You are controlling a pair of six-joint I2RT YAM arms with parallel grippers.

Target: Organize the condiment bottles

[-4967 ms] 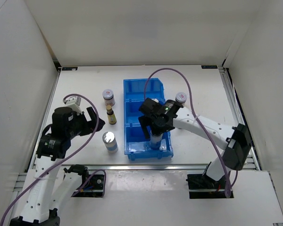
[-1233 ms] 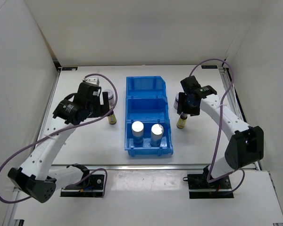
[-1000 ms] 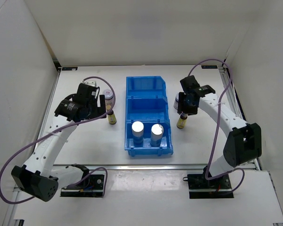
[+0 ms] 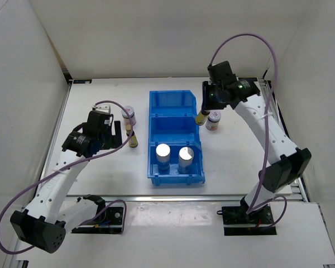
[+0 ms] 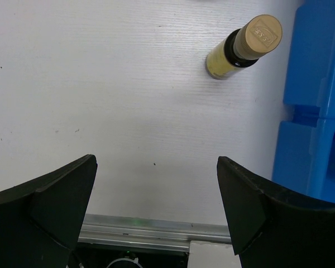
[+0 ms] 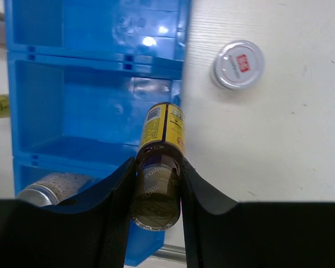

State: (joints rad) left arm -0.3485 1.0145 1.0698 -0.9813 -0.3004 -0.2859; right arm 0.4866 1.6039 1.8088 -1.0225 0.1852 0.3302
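Observation:
My right gripper (image 6: 155,190) is shut on the cap end of a small amber bottle (image 6: 163,134), held in the air over the right wall of the blue bin (image 4: 174,106). Two silver-lidded shakers (image 4: 163,151) (image 4: 185,154) stand in the bin's near compartment. One white-lidded jar (image 4: 214,119) sits on the table right of the bin. Left of the bin stand another white-lidded jar (image 4: 128,115) and a second amber bottle (image 5: 243,49). My left gripper (image 4: 120,133) hangs open beside that bottle, holding nothing.
The bin's far and middle compartments (image 6: 95,123) hold nothing. White walls close in the table on the left, back and right. A metal rail (image 5: 134,229) runs along the table's near edge.
My right gripper has shut on the amber bottle right of the bin, lifted it and carried it back and left to the bin's right wall. The left gripper drew back slightly.

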